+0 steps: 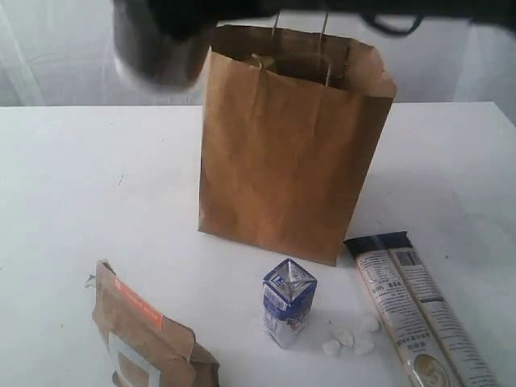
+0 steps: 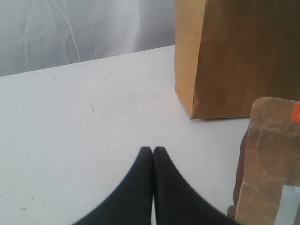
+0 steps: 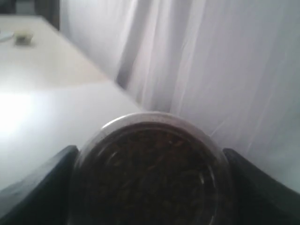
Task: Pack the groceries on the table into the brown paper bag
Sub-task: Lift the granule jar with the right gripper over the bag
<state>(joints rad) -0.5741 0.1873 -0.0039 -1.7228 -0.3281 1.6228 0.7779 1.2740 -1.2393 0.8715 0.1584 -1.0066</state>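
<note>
The brown paper bag (image 1: 286,153) stands upright and open in the middle of the white table (image 1: 81,177). My right gripper (image 3: 150,157) is shut on the smaller dark-filled jar (image 3: 150,183), with a black finger on each side of it. In the exterior view the jar (image 1: 157,48) hangs blurred, high up and just left of the bag's mouth. My left gripper (image 2: 153,149) is shut and empty, low over the bare table near the bag (image 2: 239,61) and the kraft pouch (image 2: 272,164). The blue-white carton (image 1: 288,302), the kraft pouch (image 1: 145,334) and the long printed packet (image 1: 419,314) lie in front of the bag.
A few small white lumps (image 1: 351,337) lie between the carton and the packet. Something pale tan (image 1: 262,60) shows inside the bag's mouth by the cord handles (image 1: 325,36). White curtains hang behind the table.
</note>
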